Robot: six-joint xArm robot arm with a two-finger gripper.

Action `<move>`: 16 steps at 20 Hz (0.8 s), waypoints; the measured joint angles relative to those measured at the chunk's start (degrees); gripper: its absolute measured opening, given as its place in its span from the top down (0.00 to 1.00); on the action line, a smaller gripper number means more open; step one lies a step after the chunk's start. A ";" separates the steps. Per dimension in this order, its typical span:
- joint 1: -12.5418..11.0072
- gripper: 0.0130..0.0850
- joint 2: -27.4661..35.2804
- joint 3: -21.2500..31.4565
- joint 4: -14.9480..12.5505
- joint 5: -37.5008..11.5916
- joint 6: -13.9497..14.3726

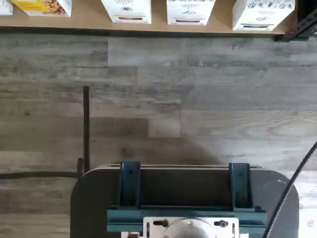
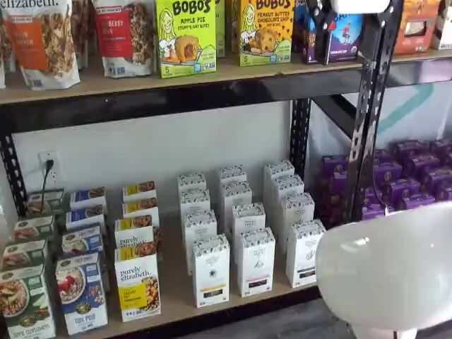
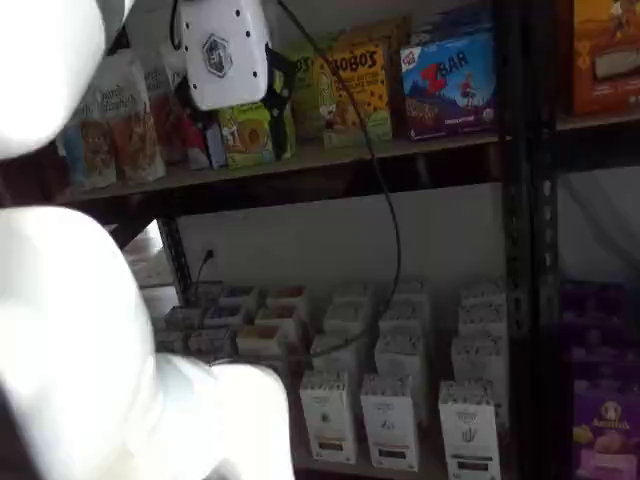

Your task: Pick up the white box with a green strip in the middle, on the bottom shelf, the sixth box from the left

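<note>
The white box [image 2: 305, 253] stands at the right end of the front row on the bottom shelf [image 2: 176, 293], its short dark-greenish strip low on the front. It also shows in a shelf view [image 3: 468, 425] and, cut off, at the edge of the wrist view [image 1: 262, 12]. My gripper [image 2: 326, 32] hangs high up in front of the upper shelf, far above the white box, its white body [image 3: 215, 50] plain to see. Nothing sits between its black fingers, which stand open.
Two like white cartons [image 2: 210, 272] [image 2: 256, 261] stand just left of the white box, with more rows behind. Colourful cereal boxes [image 2: 138, 282] fill the shelf's left. A black upright [image 2: 367, 106] rises at the right, purple boxes [image 2: 409, 176] beyond. A dark mount with teal brackets [image 1: 183, 198] shows over grey plank floor.
</note>
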 joint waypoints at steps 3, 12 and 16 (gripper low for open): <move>-2.46 0.00 -0.30 0.24 2.55 -0.40 -1.30; -0.84 0.00 -1.31 3.21 0.46 -3.66 -0.79; -0.34 0.00 -2.52 8.06 -0.84 -7.49 -0.74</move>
